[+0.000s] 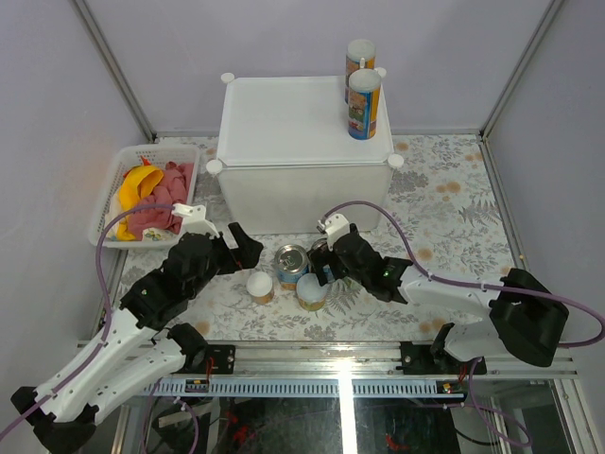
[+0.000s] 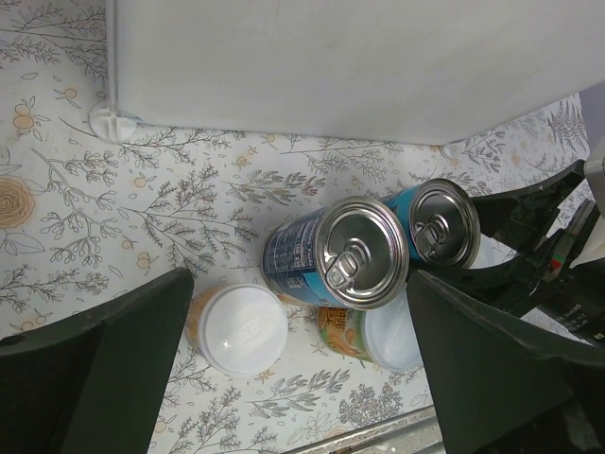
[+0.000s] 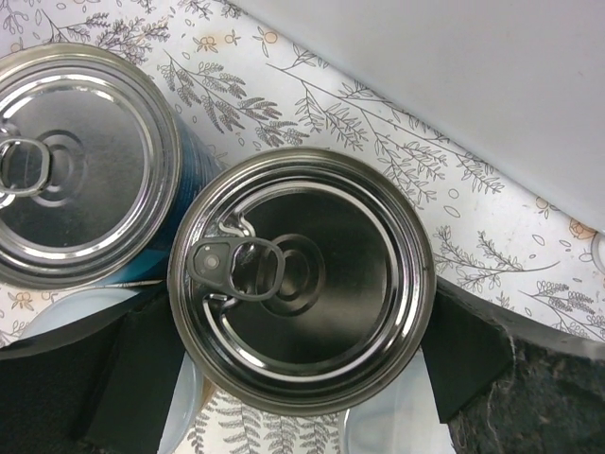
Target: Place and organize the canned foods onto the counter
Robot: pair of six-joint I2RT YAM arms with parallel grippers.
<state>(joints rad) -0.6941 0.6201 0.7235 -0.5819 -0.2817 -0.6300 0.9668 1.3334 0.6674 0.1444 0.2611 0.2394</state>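
Counter (image 1: 293, 123): white box, far middle of the tabletop (image 1: 444, 203).
Mesh basket (image 1: 156, 148): tabletop's left edge.
Front canister (image 1: 364, 106): upright on the counter's far right corner; rear canister (image 1: 359, 57) just behind it.
Left blue can (image 1: 291, 265), right blue can (image 3: 302, 279): upright, near-edge middle.
Left jar (image 1: 260, 286), right jar (image 1: 312, 293): just beside the cans.
Right gripper (image 1: 323, 257): jaws wide, astride right blue can.
Left gripper (image 1: 248, 248): jaws wide, empty.
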